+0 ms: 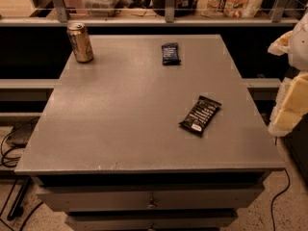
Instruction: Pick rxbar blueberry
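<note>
We open on the grey surface (120, 114), wide and flat, taking up most of the view. Off its right edge, about halfway along, hangs the pale cream bulk of the arm with the pincer (291, 105). It is clear of the surface and touching nothing, and it is wide open. Next down in size is the longer black bar (200, 115), lying at an angle near the right edge with white lines of text and a white end; none of it is legible to us. Then comes the gold can (80, 42), upright at the far left corner, with its label too dim to read. Smallest of all, and the one we want, is the rxbar blueberry (171, 53). It is a short navy wrapper lying flat near the far edge, a little right of the middle and well apart from everything else, and its pale lettering is too faint to make out. The main danger, as we see it, is that the black bar sits between the pincer and the target, so a careless reach could take the wrong bar or sweep it off the right edge. The navy wrapper is also thin and flat, so a shallow descent may only push it along the surface toward the far edge.
</note>
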### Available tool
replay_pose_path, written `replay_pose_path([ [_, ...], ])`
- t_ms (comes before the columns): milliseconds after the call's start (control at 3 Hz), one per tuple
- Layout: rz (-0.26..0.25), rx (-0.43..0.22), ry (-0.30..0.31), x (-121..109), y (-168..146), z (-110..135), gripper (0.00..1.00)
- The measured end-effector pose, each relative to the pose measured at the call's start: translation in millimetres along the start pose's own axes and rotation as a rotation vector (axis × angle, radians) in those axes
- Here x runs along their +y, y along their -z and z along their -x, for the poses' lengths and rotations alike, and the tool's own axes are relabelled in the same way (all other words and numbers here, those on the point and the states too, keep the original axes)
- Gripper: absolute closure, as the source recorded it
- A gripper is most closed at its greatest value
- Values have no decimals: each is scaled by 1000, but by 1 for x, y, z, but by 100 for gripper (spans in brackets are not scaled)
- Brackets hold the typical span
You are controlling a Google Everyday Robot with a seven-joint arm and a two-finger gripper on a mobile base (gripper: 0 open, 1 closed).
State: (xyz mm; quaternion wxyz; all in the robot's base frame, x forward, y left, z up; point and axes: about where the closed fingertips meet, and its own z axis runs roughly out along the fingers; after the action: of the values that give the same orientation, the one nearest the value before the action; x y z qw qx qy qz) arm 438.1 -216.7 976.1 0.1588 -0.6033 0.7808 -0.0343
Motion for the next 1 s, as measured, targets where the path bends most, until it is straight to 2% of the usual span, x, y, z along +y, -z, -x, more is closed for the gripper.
replay_pose_path([
  [333, 0, 0, 0, 0, 0, 0, 0],
  [667, -43, -71, -10, -7, 0, 4, 0],
  [1000, -127, -242, -31, -26, -2, 13, 0],
])
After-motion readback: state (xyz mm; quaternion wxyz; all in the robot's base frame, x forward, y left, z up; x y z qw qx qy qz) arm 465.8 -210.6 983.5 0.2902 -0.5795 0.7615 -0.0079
